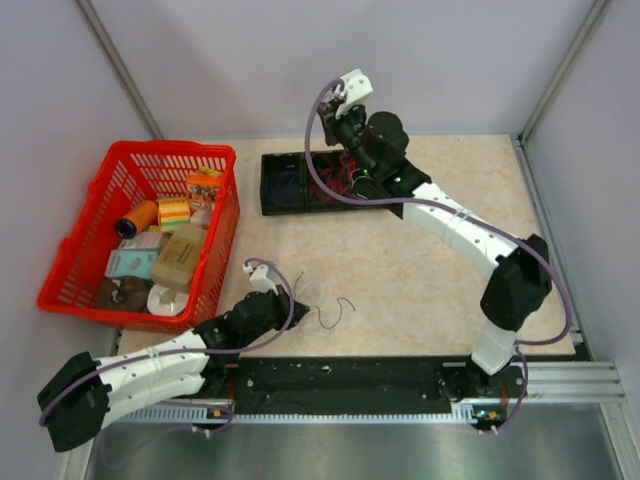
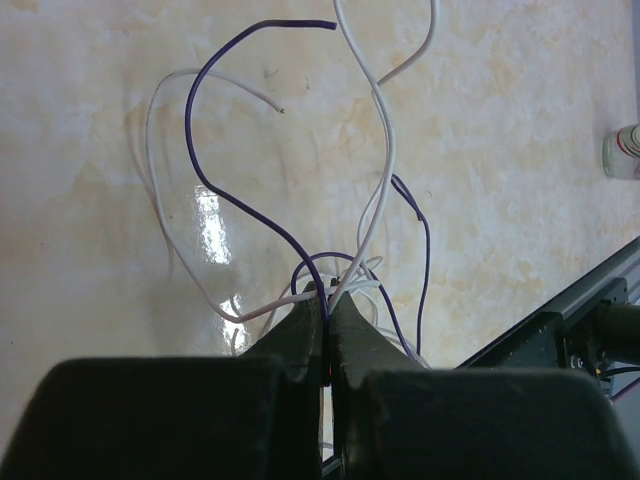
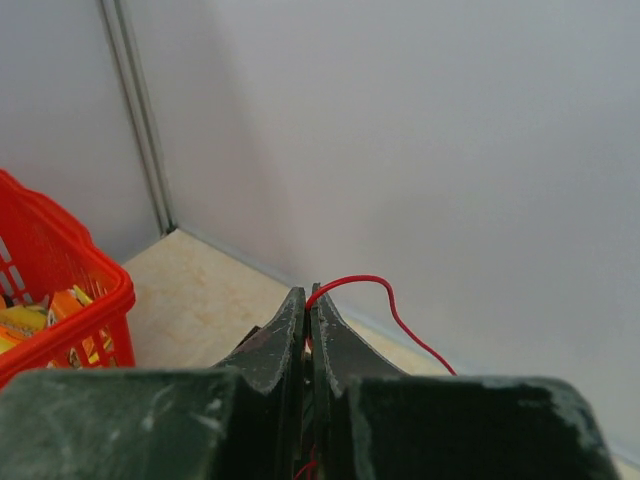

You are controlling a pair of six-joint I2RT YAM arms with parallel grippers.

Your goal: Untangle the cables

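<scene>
Left gripper (image 2: 328, 303) pinched tight on purple and white cables (image 2: 388, 150); loose tangle fans out over table (image 2: 520, 150) near front edge. Farther back, right gripper (image 3: 308, 298) clamped on red wire (image 3: 350, 278), raised above black tray (image 1: 285, 185).

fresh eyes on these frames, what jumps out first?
The red basket, crammed with odds and ends, sits at the left of the table. The right gripper is raised at the far side over a black tray, shut on a red wire. Near the front edge, the left gripper pinches a purple wire amid looping white wires.
</scene>
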